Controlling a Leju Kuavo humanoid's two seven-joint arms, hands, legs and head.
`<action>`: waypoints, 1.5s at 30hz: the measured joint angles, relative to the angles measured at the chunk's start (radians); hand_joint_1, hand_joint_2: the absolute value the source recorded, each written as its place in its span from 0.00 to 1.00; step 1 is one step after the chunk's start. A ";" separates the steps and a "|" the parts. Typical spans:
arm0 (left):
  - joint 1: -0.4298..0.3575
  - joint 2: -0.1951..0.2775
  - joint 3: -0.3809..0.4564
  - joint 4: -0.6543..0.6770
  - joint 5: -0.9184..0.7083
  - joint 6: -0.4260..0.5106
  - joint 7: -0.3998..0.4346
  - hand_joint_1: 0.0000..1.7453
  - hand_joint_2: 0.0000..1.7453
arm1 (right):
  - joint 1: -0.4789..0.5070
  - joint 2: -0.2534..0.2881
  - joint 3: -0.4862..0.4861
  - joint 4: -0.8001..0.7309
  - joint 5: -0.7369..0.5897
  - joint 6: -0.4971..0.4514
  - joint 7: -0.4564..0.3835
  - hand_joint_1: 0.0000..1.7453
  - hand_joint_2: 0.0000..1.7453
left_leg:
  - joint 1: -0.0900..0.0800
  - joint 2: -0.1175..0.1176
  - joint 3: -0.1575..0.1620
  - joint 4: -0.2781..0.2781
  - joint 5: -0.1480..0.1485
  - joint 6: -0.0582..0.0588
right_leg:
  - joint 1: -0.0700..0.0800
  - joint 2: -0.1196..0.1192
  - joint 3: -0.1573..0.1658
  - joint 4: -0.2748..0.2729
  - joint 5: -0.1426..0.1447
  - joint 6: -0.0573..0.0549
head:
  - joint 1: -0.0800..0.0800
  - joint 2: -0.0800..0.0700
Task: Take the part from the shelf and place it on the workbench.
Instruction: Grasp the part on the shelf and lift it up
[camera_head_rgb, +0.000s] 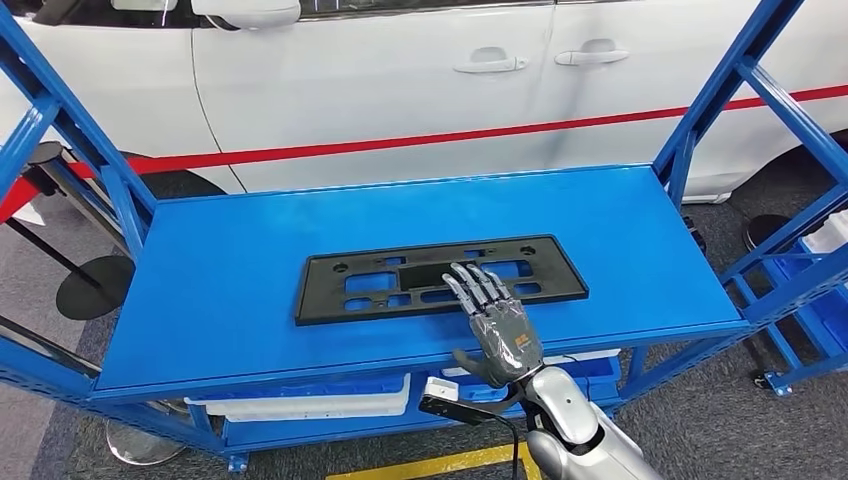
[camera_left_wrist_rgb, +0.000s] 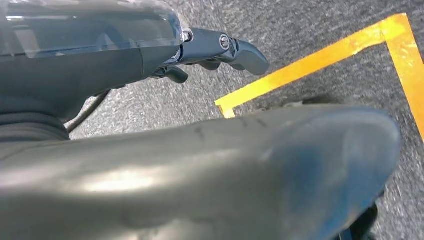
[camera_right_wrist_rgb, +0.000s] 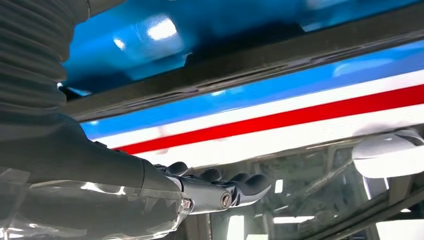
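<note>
The part is a flat black frame with several cut-outs (camera_head_rgb: 325, 295), lying in the middle of the blue shelf top (camera_head_rgb: 220, 260). My right hand (camera_head_rgb: 497, 320) reaches in from the near edge, fingers stretched out straight over the part's near right portion, holding nothing. In the right wrist view the part's edge (camera_right_wrist_rgb: 250, 65) runs as a dark band across the blue surface, and a gap separates it from the right hand's fingers (camera_right_wrist_rgb: 220, 190). My left hand (camera_left_wrist_rgb: 220, 50) hangs beside my body above the floor, fingers loose, with nothing in it.
Blue slanted posts (camera_head_rgb: 720, 90) (camera_head_rgb: 60, 120) frame both ends of the shelf. A white car stands close behind a red barrier belt. White bins (camera_head_rgb: 300, 405) sit on the lower level. A black stanchion base (camera_head_rgb: 95, 285) stands left. Yellow floor tape (camera_left_wrist_rgb: 310, 65) marks the carpet.
</note>
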 joint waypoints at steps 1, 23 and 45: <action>0.001 0.000 0.000 0.000 0.000 -0.002 0.000 0.00 0.00 | 0.002 -0.002 0.000 0.004 0.014 -0.005 0.009 0.00 1.00 | 0.000 0.000 0.000 0.000 -0.001 0.000 | -0.001 0.000 -0.024 0.045 -0.011 0.002 | 0.000 0.000; -0.002 -0.008 0.009 0.002 0.003 -0.008 -0.012 0.00 0.00 | -0.180 0.102 0.042 0.171 0.041 0.026 -0.010 0.00 1.00 | -0.008 -0.002 -0.010 0.020 -0.008 -0.031 | 0.007 0.003 0.086 -0.216 0.130 -0.040 | -0.002 0.000; 0.000 -0.010 0.027 0.002 0.025 0.003 -0.036 0.00 0.00 | -0.318 0.190 0.124 0.335 -0.006 0.092 -0.052 0.00 1.00 | 0.000 -0.003 -0.088 0.186 -0.101 -0.057 | -0.003 0.000 0.079 -0.215 0.133 -0.052 | -0.002 0.000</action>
